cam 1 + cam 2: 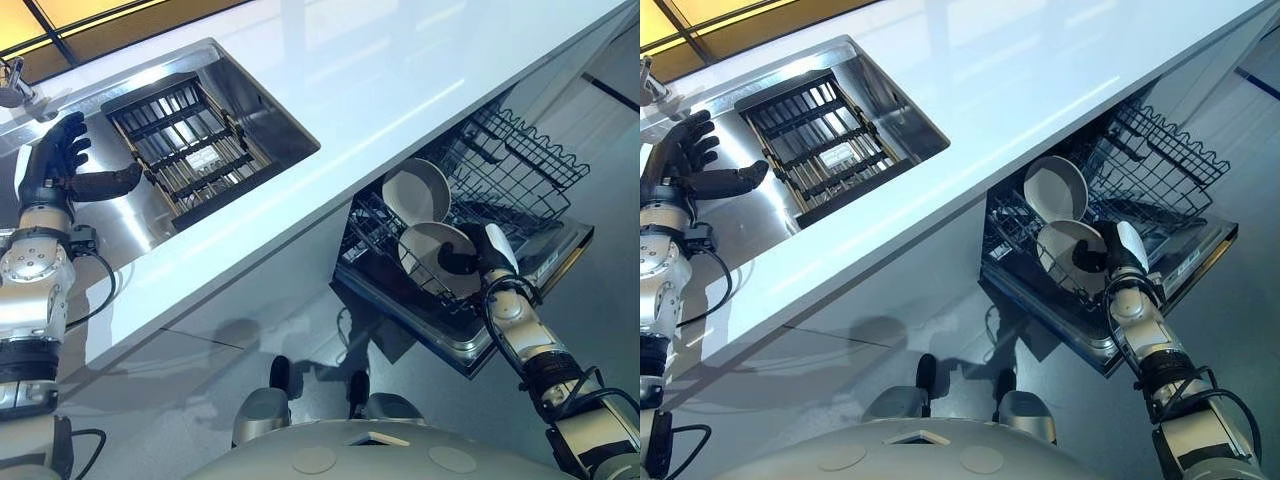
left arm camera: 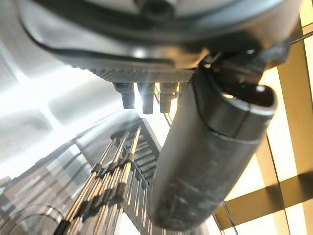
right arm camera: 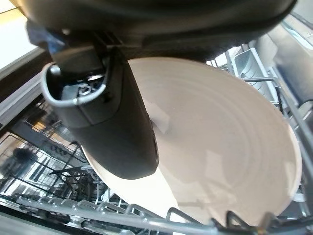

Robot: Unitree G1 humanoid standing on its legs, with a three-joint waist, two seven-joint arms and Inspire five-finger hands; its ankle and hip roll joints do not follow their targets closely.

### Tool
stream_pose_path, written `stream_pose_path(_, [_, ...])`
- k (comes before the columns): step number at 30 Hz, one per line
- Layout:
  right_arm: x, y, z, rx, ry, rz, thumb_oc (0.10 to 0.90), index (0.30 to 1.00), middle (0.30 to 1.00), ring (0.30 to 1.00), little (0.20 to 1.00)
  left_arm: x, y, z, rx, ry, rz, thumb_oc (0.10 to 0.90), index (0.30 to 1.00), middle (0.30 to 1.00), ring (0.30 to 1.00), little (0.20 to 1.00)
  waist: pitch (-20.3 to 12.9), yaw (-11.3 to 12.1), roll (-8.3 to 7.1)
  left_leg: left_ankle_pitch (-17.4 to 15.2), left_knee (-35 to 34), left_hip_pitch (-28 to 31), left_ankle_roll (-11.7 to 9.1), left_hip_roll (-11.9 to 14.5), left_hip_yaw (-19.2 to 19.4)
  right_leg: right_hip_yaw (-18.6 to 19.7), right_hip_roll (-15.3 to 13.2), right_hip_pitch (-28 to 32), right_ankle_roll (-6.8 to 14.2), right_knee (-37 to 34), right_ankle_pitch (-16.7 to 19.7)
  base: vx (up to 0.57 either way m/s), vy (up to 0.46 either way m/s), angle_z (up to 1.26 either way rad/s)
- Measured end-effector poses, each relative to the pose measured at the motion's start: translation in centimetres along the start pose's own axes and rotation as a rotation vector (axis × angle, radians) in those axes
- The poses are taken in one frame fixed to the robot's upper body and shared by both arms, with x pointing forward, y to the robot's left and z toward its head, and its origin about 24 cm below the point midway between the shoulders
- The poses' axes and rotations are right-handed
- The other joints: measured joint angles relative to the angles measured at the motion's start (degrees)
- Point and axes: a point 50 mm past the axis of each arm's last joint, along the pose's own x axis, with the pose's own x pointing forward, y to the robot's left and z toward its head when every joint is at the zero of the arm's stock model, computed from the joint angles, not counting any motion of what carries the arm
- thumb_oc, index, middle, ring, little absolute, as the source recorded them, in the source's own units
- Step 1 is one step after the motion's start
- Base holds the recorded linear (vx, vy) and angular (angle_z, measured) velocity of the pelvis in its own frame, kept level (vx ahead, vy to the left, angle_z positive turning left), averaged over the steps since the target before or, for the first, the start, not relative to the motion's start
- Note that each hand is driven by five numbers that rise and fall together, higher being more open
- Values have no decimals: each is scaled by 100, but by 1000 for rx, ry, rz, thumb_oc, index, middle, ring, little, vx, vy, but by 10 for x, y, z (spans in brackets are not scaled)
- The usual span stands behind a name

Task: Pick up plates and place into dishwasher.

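Glazed white ceramic is judged stiff, slippery, fairly heavy and easily chipped against wire. One plate is stood on edge in the dishwasher's lower rack, just beside a second plate. It is pinched at its rim by the right hand, thumb laid across its face. The rim is judged the safest hold. The left hand is held spread by the sink.

Right hand pinches front plate, upright in dishwasher rack. Rear plate just behind it. Left hand, fingers relaxed, over sink, beside drain grid.
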Motion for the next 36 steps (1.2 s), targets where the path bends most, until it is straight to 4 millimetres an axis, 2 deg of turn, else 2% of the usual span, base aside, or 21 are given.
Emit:
stream_pose_path(1, [0,0,-1,6,12,0,413,568,568,568,513,1,0,1,-1,1,0,800,900,900,900,900,0,-3,0,7,0,-9,-1,1,0,-1,1,0,0,0,0,-3,-6,6])
stream_pose_path(2, [0,0,-2,36,27,-2,800,900,900,900,900,1,-1,1,-2,2,-2,800,900,900,900,900,0,-7,0,19,0,-41,3,2,0,-2,2,0,0,0,0,-4,-1,9])
stream_pose_path(5, [-1,2,1,162,42,-28,800,900,900,900,900,2,-2,2,-1,6,-5,800,900,900,900,900,18,-31,-3,46,0,-46,9,2,5,8,2,-1,-1,0,1,-8,11,8])
stream_pose_path(9, [-5,10,42,424,-90,-147,800,900,900,900,900,1,-4,0,4,10,-3,800,900,900,900,900,149,-104,22,67,1,-43,15,2,25,21,-1,0,-3,5,3,-11,34,1])
stream_pose_path(11, [-13,10,70,638,-211,-211,800,900,900,900,900,-1,-9,-6,13,22,-6,800,900,900,900,900,166,-145,50,71,1,-35,23,-8,84,40,-21,-1,-3,6,3,-22,61,-1])
stream_pose_path(14, [-16,1,85,798,-283,-234,800,900,900,900,900,-2,-9,-7,19,23,-6,800,900,900,900,900,167,-171,53,72,1,-15,29,-20,104,58,-38,1,-3,17,3,-16,46,-2])
stream_pose_path(19, [-11,-20,72,1030,-215,-292,800,900,900,900,900,-3,-7,-10,22,31,15,800,900,900,900,900,183,-170,81,63,0,50,40,2,313,185,-33,16,-2,24,3,-24,2,-11])
stream_pose_path(21, [-9,-25,62,1135,-163,-320,800,900,900,900,900,-5,-6,-13,27,41,15,800,900,900,900,900,184,-281,92,63,0,66,39,10,332,196,-27,17,-2,31,4,-23,-21,-5])
stream_pose_path(23, [-10,-27,56,1158,-141,-345,800,900,900,900,900,-7,-6,-15,30,48,14,800,900,900,900,900,184,-329,97,59,0,79,37,15,360,217,-26,14,-2,31,4,-11,-19,-7])
stream_pose_path(29, [-13,-29,39,1102,-64,-457,800,900,900,900,900,-10,-5,-19,36,51,12,800,900,900,900,900,165,-487,130,28,0,154,42,29,487,335,-22,14,-9,40,11,-11,-26,-12])
stream_pose_path(33, [-17,-28,11,1001,42,-555,800,900,900,900,900,-10,-5,-17,35,42,11,800,900,900,900,900,155,-488,148,15,0,183,31,75,551,348,-3,-9,-9,70,11,-13,-36,-8])
stream_pose_path(36, [-17,-17,-11,962,130,-509,800,900,900,900,900,-10,-5,-17,34,41,11,800,900,900,900,900,148,-482,161,1,-1,228,14,100,622,342,18,-14,-9,116,11,-2,-48,-12])
